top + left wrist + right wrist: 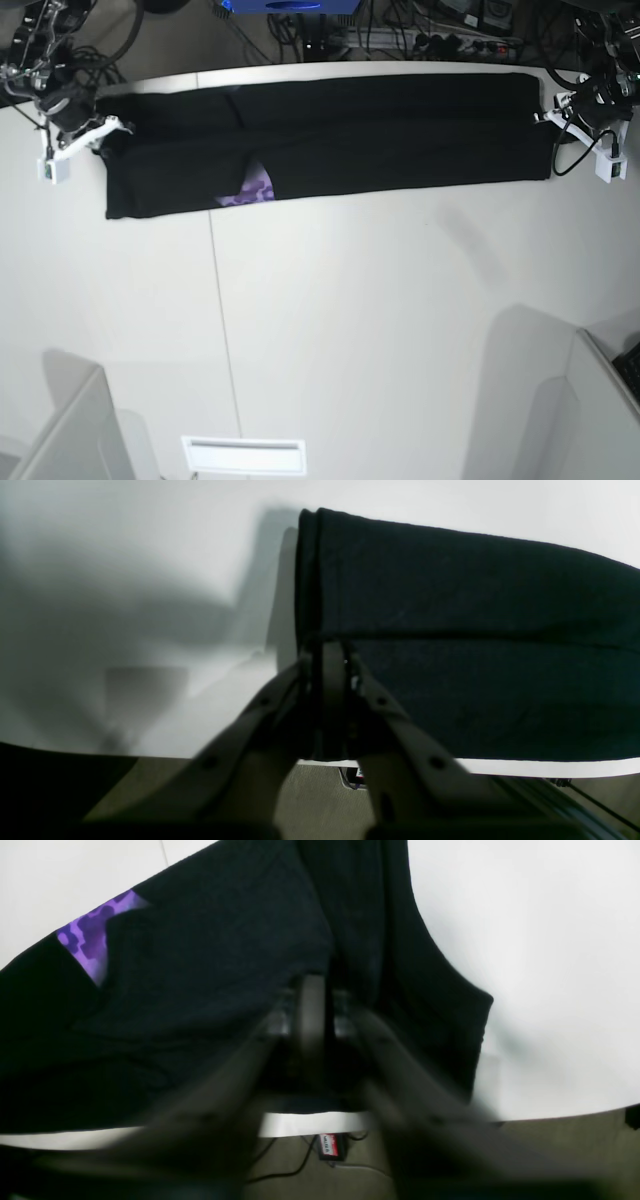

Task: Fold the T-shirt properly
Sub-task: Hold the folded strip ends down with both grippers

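Note:
The black T-shirt [380, 130] lies folded into a long strip along the far edge of the white table [350, 320]. A patch of purple print [252, 190] shows at a fold left of the middle, and also in the right wrist view [90, 940]. My left gripper [327, 655] is at the strip's right end [548, 112], nearly shut and empty above the cloth [475, 605]. My right gripper [311, 1010] is at the left end [110, 130]. Its blurred fingers stand slightly apart, with dark cloth [200, 965] below them.
A thin seam [215, 300] runs down the table. Grey box shapes stand at the near left [70, 430] and near right [600, 420] corners, with a white plate [243, 455] at the front edge. Cables and gear [400, 30] crowd the floor behind the far edge.

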Available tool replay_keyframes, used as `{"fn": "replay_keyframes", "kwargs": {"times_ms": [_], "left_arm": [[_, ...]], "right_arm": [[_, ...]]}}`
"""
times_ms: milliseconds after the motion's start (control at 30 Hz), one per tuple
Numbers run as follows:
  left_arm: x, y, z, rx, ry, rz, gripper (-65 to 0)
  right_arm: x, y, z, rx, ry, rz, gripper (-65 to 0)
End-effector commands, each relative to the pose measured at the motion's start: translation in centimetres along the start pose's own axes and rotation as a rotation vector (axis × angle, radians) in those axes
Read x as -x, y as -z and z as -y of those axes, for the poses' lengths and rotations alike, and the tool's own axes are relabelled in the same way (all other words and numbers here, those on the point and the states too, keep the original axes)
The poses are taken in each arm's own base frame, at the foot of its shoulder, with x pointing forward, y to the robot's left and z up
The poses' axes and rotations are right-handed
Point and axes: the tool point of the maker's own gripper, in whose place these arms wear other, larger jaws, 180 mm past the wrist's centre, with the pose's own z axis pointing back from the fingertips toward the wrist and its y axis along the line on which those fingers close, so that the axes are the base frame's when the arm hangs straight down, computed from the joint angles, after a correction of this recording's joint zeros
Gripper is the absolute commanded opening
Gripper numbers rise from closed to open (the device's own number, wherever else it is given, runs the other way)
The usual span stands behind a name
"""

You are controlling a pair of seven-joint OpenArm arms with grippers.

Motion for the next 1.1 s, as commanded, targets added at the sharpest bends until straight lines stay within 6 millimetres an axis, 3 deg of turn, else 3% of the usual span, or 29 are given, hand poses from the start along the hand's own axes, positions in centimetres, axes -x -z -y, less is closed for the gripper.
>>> {"fn": "replay_keyframes", "kwargs": {"times_ms": [0,67,167,233,300,333,400,433,500,700,867,1067], "left_arm": [[-1.1,-0.6,-0.4,-0.014,0.022,0.033,-59.6],[-1.1,-0.6,-0.4,-0.014,0.022,0.033,-49.5],[-1.2,-0.7,-0.3,-0.015,0.025,0.037,-35.2],[-1.4,-0.9,-0.1,-0.014,0.031,0.048,-29.1],[-1.6,-0.9,0.0,-0.011,0.03,0.054,-28.0],[-1.6,-0.9,0.0,-0.01,0.027,0.055,-29.6],[-1.5,-0.7,0.2,-0.003,0.016,0.057,-39.8],[-1.3,-0.5,0.4,0.004,0.004,0.057,-48.4],[-1.4,-0.1,0.9,0.016,-0.009,0.062,-65.0],[-0.6,1.5,1.5,0.054,-0.096,0.047,-65.0],[-0.3,2.2,1.7,0.067,-0.127,0.037,-65.0],[0.4,2.6,1.3,0.066,-0.143,0.014,-65.0]], "right_arm": [[-0.8,-0.5,0.3,0.006,-0.013,0.028,-42.6],[-0.7,-0.5,0.4,0.009,-0.011,0.028,-38.9],[-1.2,-1.1,1.2,0.034,0.018,0.058,-39.0],[-2.2,-1.9,1.1,0.04,0.022,0.106,-42.0],[-3.1,-2.4,0.4,0.031,-0.002,0.136,-46.8],[-3.6,-2.3,-0.1,0.017,-0.016,0.145,-50.4],[-4.5,-1.8,-1.5,-0.026,-0.06,0.159,-60.2],[-4.9,-1.5,-2.0,-0.047,-0.084,0.164,-65.0],[-5.4,-0.9,-2.7,-0.078,-0.107,0.169,-65.0],[-6.8,2.5,-2.6,-0.116,-0.042,0.151,-65.0],[-6.5,5.8,0.0,-0.098,0.023,0.074,-65.0],[-5.7,7.5,4.0,-0.037,0.092,0.064,-65.0]]}}
